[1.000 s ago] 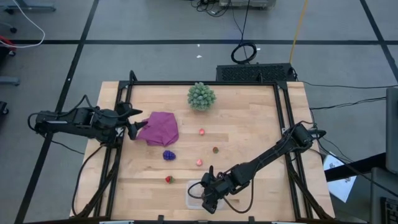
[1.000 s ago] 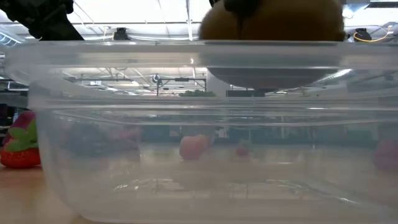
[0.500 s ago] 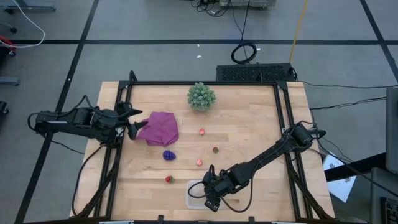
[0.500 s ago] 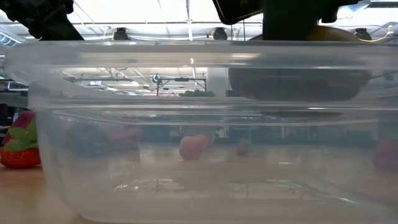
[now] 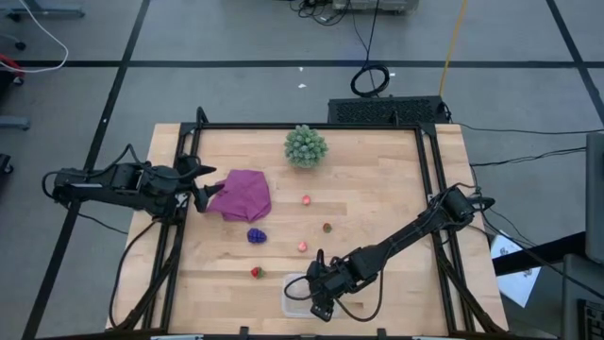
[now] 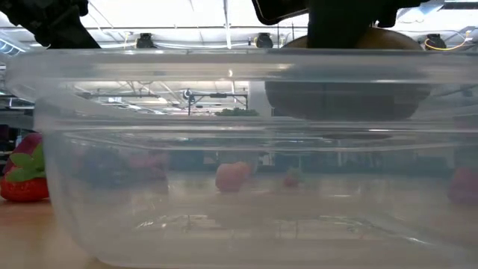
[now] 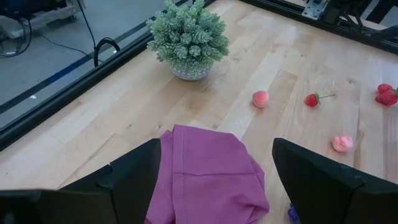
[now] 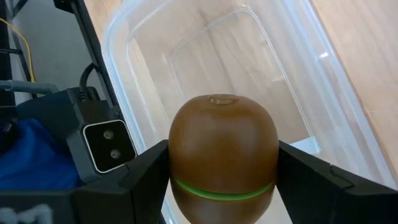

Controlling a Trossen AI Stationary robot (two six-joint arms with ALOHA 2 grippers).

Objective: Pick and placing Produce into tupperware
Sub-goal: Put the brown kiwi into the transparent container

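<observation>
Since a second ago, the right gripper [image 5: 318, 300] with its brown kiwi [image 8: 224, 155] is seen shifted sideways over the clear tupperware tub [image 8: 134, 74] in the low view, the fruit now held lower at the rim. Kiwi: clamped between the right fingers [image 8: 323, 186], above the tub's bare floor. Tub: set at the near table edge. Left gripper [image 5: 203, 186]: jaws held apart, nothing between them, parked at the magenta cloth [image 5: 242, 195]. Grape cluster [image 5: 256, 235], strawberry [image 5: 255, 272] and three small red and pink pieces [image 5: 307, 199] [image 5: 327, 228] [image 5: 302, 246]: scattered on the wooden table [image 5: 377, 189]. Green bushy ball [image 5: 306, 146]: at the far edge.
</observation>
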